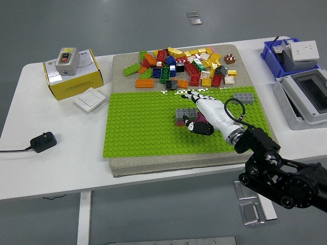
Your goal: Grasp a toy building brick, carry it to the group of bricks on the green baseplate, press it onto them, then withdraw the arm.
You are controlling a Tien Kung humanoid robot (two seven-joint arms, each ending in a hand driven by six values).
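The blue bin (271, 55) at the desk's (61, 153) far right corner holds a white boxy part (302, 52). Beside it sits a grey case with a clear lid (306, 99). The yellow box (72, 75) near the far left has a grey switch (66, 55) on top. The bumpy green baseplate (138, 127) lies on a tan mat (127, 62), with a heap of shiny loose bricks (181, 65) along the mat's far edge. The white right hand (204, 115) is drawn back off the group of bricks (184, 116) in the middle of the baseplate, fingers spread open. One grey brick (243, 98) sits alone near the baseplate's far right corner.
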